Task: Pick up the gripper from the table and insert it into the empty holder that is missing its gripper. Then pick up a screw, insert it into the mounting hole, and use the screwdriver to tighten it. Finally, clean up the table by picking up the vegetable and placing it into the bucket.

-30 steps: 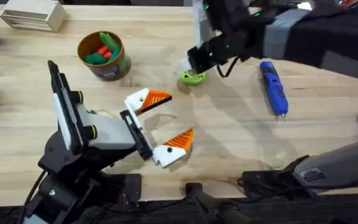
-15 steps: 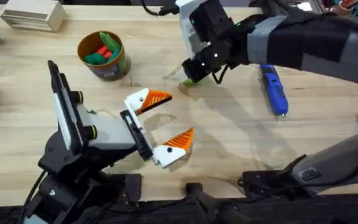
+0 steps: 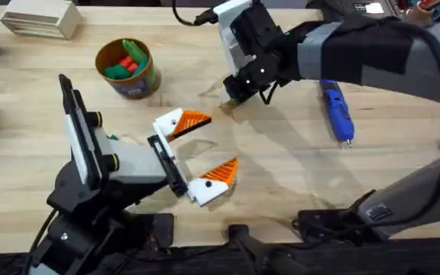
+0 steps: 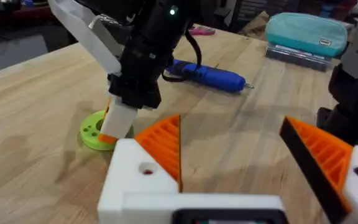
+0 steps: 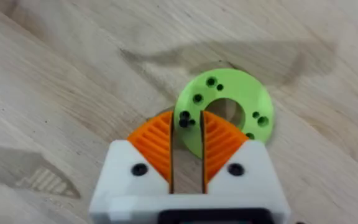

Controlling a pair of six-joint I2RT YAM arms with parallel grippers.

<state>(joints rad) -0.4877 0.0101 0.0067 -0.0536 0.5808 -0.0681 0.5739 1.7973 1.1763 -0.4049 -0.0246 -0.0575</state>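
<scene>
I am pinching my right gripper (image 5: 187, 146) nearly shut over the green screw ring (image 5: 224, 111) to pluck a screw, while my left gripper (image 3: 198, 150) is waiting wide open.

Even, bright light overhead; my right arm (image 3: 373, 46) casts soft shadows on the table (image 3: 281, 168), its near bulk blurred.

text: none legible | bucket (image 3: 126, 67) label: unreadable | teal case (image 4: 307, 33) tag: unreadable
</scene>
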